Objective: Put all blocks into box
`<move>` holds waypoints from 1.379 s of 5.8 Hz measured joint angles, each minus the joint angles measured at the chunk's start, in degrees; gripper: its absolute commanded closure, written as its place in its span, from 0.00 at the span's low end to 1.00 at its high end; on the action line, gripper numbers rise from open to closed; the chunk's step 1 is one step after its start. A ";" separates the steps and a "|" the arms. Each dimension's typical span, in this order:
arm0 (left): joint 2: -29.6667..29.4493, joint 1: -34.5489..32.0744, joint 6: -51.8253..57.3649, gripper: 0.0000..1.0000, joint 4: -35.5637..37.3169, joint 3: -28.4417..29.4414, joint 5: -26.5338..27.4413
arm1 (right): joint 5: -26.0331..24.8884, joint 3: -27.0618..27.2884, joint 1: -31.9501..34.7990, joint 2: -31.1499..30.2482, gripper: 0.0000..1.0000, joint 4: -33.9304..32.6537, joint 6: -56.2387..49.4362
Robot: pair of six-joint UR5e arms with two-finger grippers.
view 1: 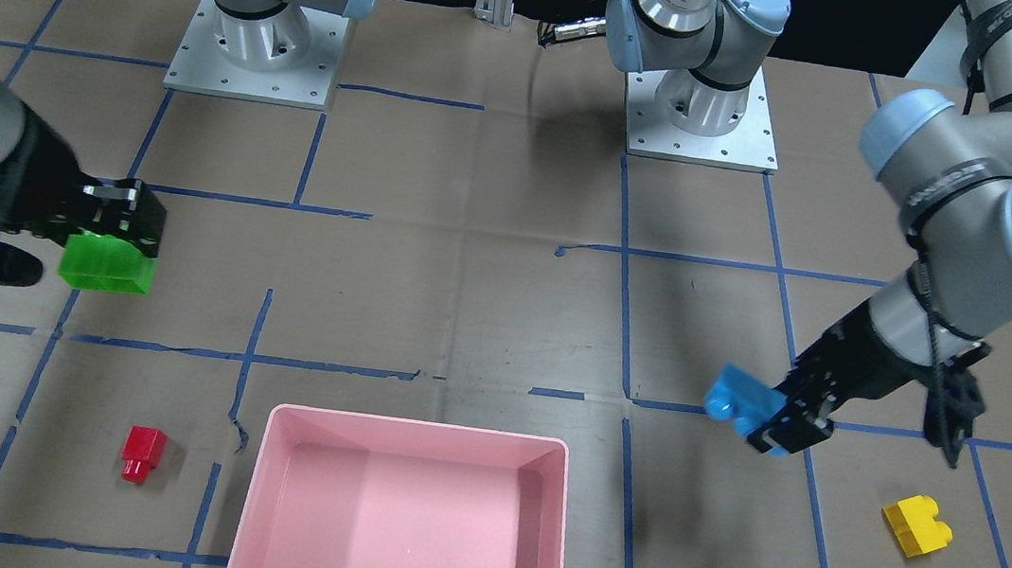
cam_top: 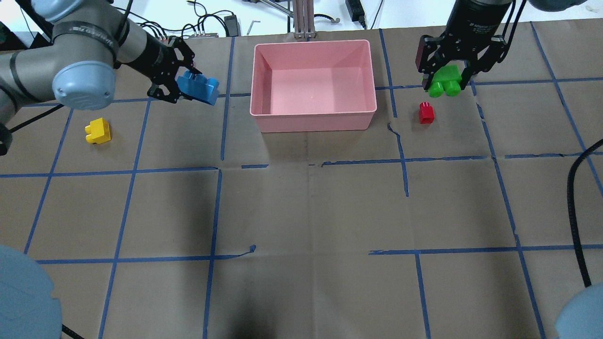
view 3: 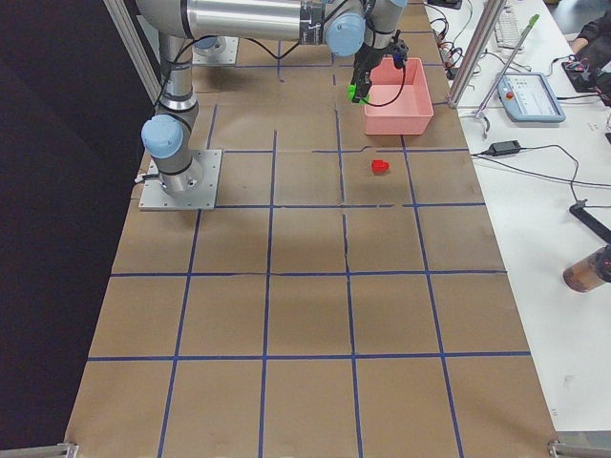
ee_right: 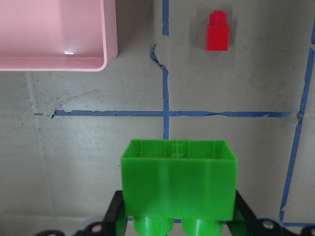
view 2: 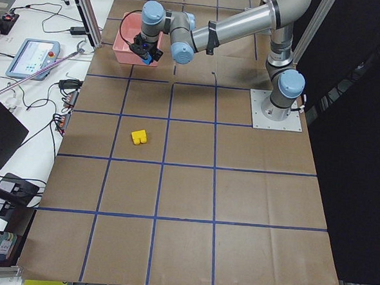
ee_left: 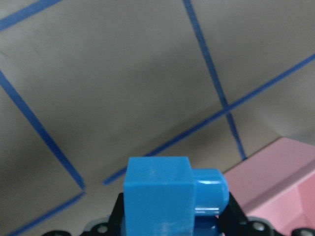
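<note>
My left gripper (cam_top: pixel 186 89) is shut on the light-blue block (cam_top: pixel 199 88) and holds it above the table, left of the pink box (cam_top: pixel 313 123); block (view 1: pixel 740 402) and block (ee_left: pixel 167 196) show too. My right gripper (cam_top: pixel 445 77) is shut on the green block (cam_top: pixel 445 81), held above the table right of the box; it shows in the front view (view 1: pixel 106 263) and right wrist view (ee_right: pixel 178 184). The red block (cam_top: pixel 427 113) lies on the table near the right gripper. The yellow block (cam_top: pixel 98 131) lies left of the left gripper. The box (view 1: pixel 271 505) holds nothing.
Brown paper with blue tape grid covers the table. Both arm bases (view 1: pixel 257 46) stand on the robot's side. Cables and a pendant (view 2: pixel 34 55) lie on a side bench beyond the box. A black cable (cam_top: pixel 577 197) hangs at the right.
</note>
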 measured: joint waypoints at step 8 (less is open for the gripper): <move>-13.35 -9.53 -18.30 0.10 9.97 11.75 0.84 | 0.05 0.04 0.67 0.74 0.58 -1.92 0.21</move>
